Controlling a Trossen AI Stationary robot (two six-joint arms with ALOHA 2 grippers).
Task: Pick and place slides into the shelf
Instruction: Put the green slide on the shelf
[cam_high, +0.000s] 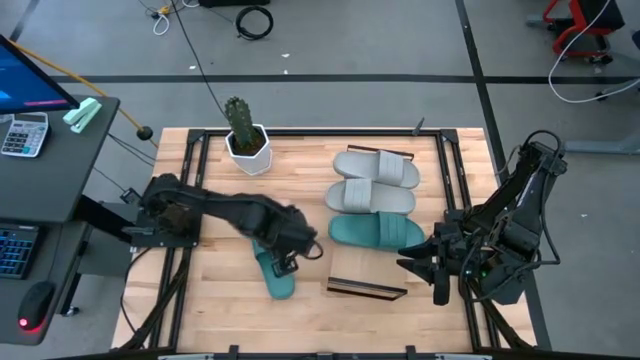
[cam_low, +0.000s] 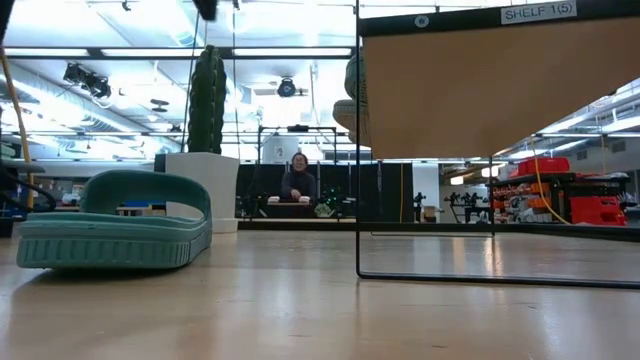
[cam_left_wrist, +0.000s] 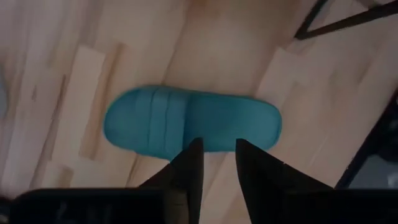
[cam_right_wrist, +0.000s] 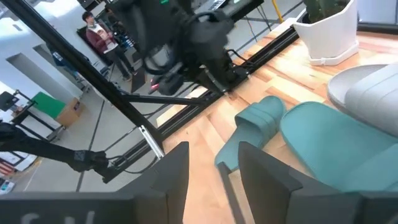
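One teal slide (cam_high: 277, 277) (cam_left_wrist: 193, 121) lies sole down on the slatted table near its front edge, left of the shelf (cam_high: 367, 289) (cam_low: 490, 85). My left gripper (cam_high: 286, 262) (cam_left_wrist: 217, 144) hangs open above this slide, pointing down and clear of it. Farther back, two grey slides (cam_high: 375, 168) (cam_high: 370, 197) and a second teal slide (cam_high: 375, 232) (cam_right_wrist: 348, 143) lie side by side on top of the shelf. At the table's right side my right gripper (cam_high: 428, 265) (cam_right_wrist: 214, 149) waits open with nothing between its fingers.
A white pot with a cactus (cam_high: 245, 140) (cam_low: 205, 160) stands at the back left of the table. Dark frame rails (cam_high: 455, 190) run along the table's sides. Beyond the table a person (cam_low: 298, 180) sits at a desk.
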